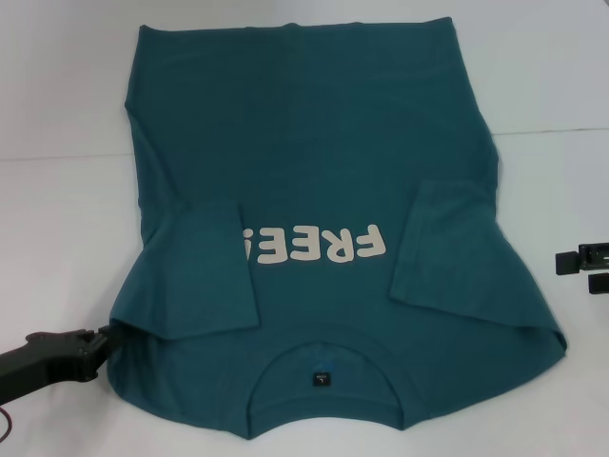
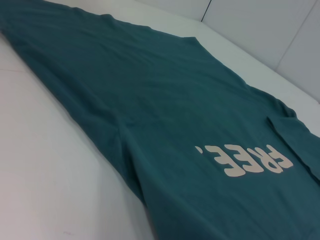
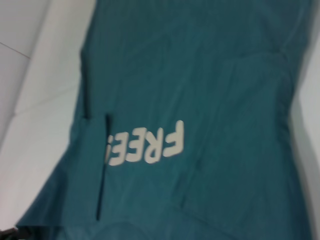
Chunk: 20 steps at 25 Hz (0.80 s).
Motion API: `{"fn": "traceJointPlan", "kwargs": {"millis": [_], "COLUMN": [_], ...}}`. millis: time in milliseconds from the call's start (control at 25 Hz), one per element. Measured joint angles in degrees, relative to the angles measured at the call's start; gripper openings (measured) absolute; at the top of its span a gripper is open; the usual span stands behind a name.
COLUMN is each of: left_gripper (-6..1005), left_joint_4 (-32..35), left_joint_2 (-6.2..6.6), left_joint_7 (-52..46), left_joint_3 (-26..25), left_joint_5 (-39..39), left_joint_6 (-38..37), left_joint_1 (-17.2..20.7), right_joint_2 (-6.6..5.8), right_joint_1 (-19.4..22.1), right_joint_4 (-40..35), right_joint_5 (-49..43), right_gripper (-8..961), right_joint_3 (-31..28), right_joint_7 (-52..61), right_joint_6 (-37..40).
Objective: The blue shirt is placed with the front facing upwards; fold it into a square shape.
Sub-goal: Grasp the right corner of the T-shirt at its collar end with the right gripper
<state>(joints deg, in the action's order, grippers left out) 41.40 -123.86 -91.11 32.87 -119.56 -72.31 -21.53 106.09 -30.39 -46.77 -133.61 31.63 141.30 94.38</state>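
The left gripper point(image 1: 103, 343) sits low at the near left of the white table point(image 1: 57, 228), its tip touching the shoulder corner of the blue shirt point(image 1: 314, 171); whether it pinches the cloth or is merely pressed against it, I cannot tell.

The shirt lies flat across the middle of the table, front up, its round neck point(image 1: 324, 376) and small dark label point(image 1: 322, 379) nearest the robot and the hem at the far edge. Both short sleeves are folded inward over the body: the left sleeve point(image 1: 205, 271) overlaps the end of the cream "FREE!" lettering point(image 1: 314, 245), and the right sleeve point(image 1: 457, 252) lies just beside its start.

The right gripper point(image 1: 585, 262) hangs at the right edge of the head view, apart from the shirt; its jaws are open.
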Motion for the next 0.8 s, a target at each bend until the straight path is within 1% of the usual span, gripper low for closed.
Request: {"fn": "traceJointPlan", "kwargs": {"millis": [200, 320, 440, 640, 800], "left_gripper": [1, 1, 1, 1, 1], "left_joint_4": [0.24, 0.31, 0.34, 0.35, 0.35], "left_joint_2": [0.08, 0.11, 0.12, 0.13, 0.28], "left_joint_7": [-0.02, -0.02, -0.03, -0.03, -0.03], "left_joint_3": [-0.15, -0.18, -0.33, -0.25, -0.30], "left_joint_5": [0.03, 0.04, 0.04, 0.04, 0.04], "left_joint_6": [-0.37, -0.47, -0.56, -0.90, -1.06], "left_joint_1": [0.04, 0.26, 0.21, -0.25, -0.62], "right_joint_2": [0.00, 0.35, 0.63, 0.62, 0.66], "right_joint_1": [-0.54, -0.67, -0.69, -0.71, -0.72], "right_joint_4": [0.51, 0.65, 1.66, 5.70, 6.73], "right_joint_5": [-3.12, -5.38, -5.86, -6.12, -6.36], "right_gripper": [931, 933, 934, 931, 929], "right_joint_3": [0.33, 0.37, 0.40, 1.18, 2.12], "right_joint_7": [1.60, 1.59, 1.03, -0.25, -0.71], "right_joint_6": [-2.70, -3.17, -3.56, -5.94, -7.09]}}
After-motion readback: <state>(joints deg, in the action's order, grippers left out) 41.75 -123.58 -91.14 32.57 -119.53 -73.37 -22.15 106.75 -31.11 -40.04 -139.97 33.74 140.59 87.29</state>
